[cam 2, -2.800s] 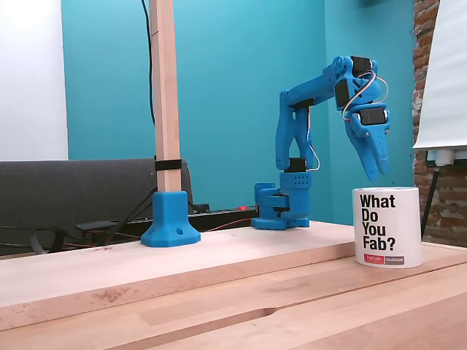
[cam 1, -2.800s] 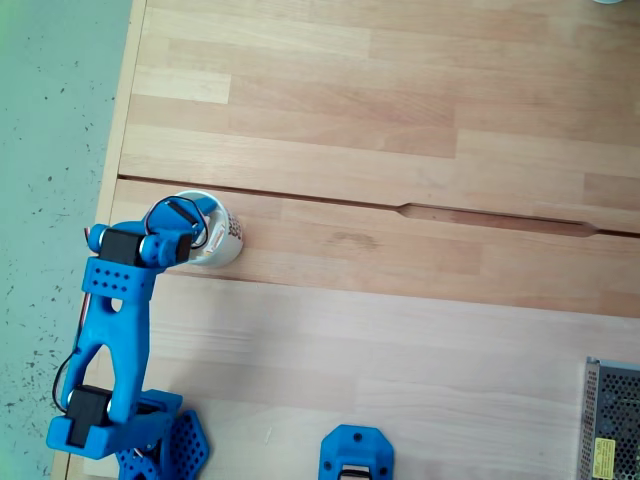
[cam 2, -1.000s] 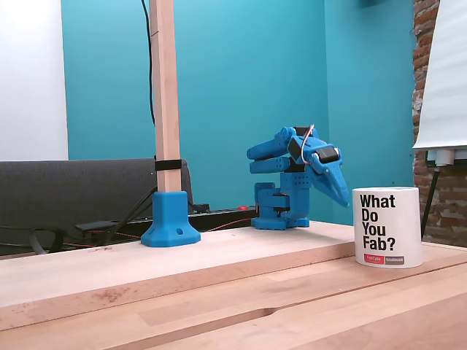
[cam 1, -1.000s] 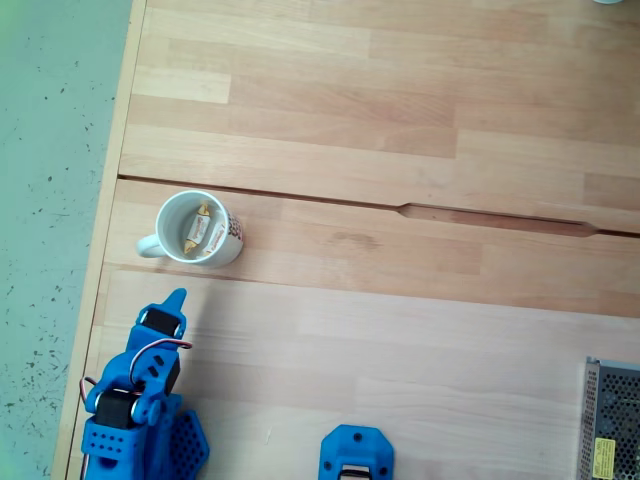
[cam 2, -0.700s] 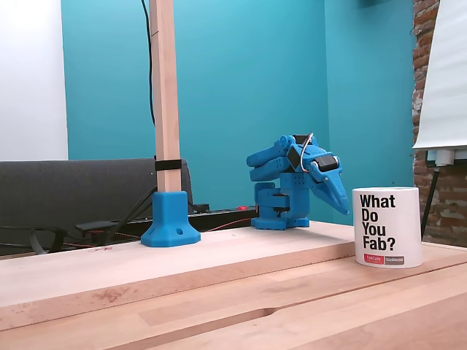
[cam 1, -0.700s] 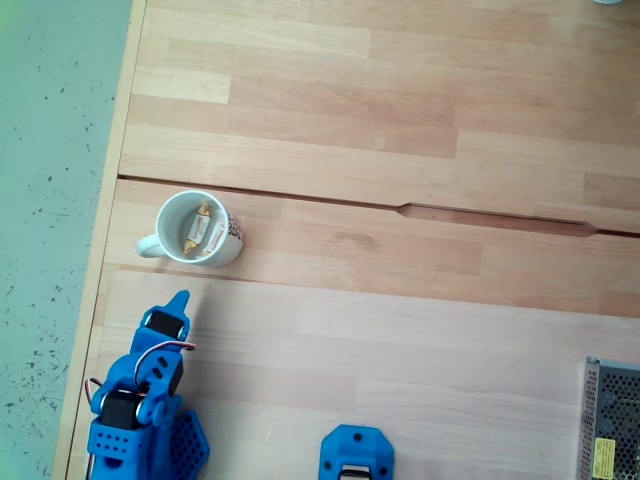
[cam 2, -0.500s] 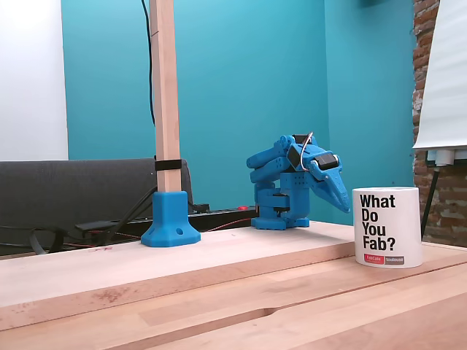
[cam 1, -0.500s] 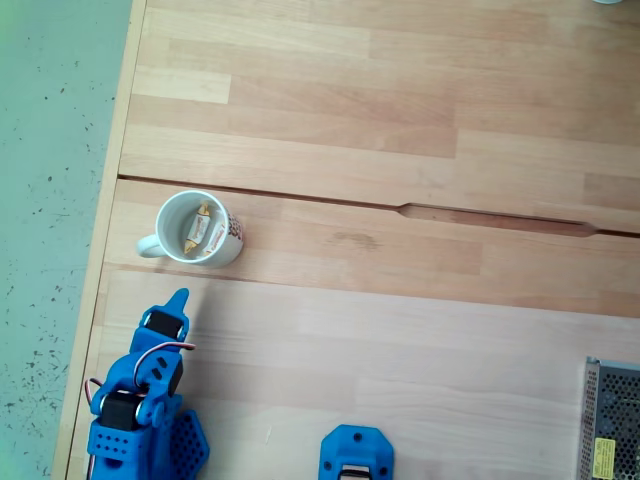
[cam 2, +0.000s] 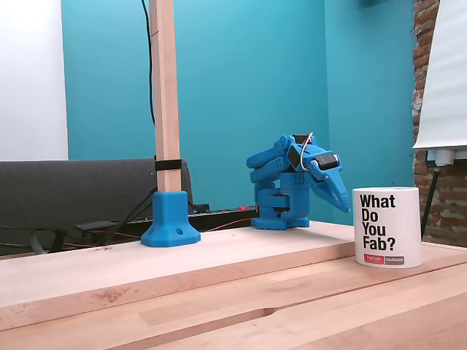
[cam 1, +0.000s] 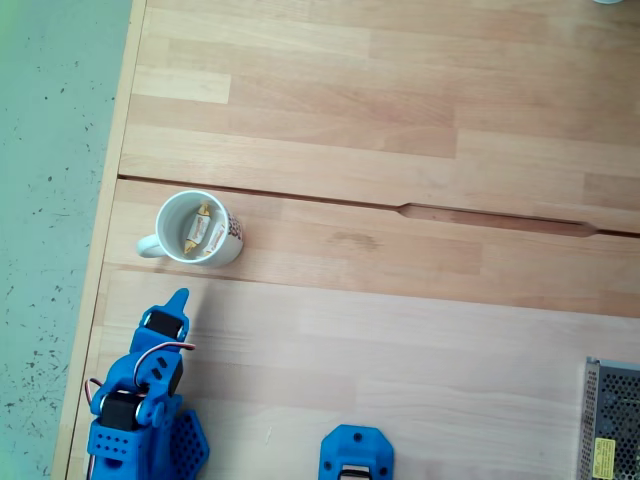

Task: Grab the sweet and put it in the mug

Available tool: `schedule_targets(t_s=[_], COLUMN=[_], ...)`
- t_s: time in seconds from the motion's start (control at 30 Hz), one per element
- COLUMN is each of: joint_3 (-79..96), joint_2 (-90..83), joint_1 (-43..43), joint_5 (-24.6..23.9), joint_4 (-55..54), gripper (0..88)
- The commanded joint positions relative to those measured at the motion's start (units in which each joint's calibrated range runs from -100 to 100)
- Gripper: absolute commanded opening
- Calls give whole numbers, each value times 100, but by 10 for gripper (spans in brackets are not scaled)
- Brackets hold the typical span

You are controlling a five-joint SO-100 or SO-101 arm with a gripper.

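Reading "What Do You Fab?", the mug [cam 2: 387,227] holds the sweet [cam 1: 200,230]; hand [cam 1: 180,298] pinched together, empty.

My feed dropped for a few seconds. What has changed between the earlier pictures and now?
The arm pulled back from above the mug and folded down toward its base; its pincer now points down at the table short of the mug. The sweet now shows lying inside the mug, where the pincer had covered the opening before. In the last second the arm has barely moved. The mug has not shifted.
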Motion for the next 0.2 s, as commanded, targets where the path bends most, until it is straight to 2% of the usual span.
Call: schedule_targets(t_s=[0.0, 0.17], joint_3=[-26, -26], joint_2=[-71, -71], joint_1=[28, 28], joint_5=[-15, -15], joint_4=[-88, -88], gripper=[0, 0])
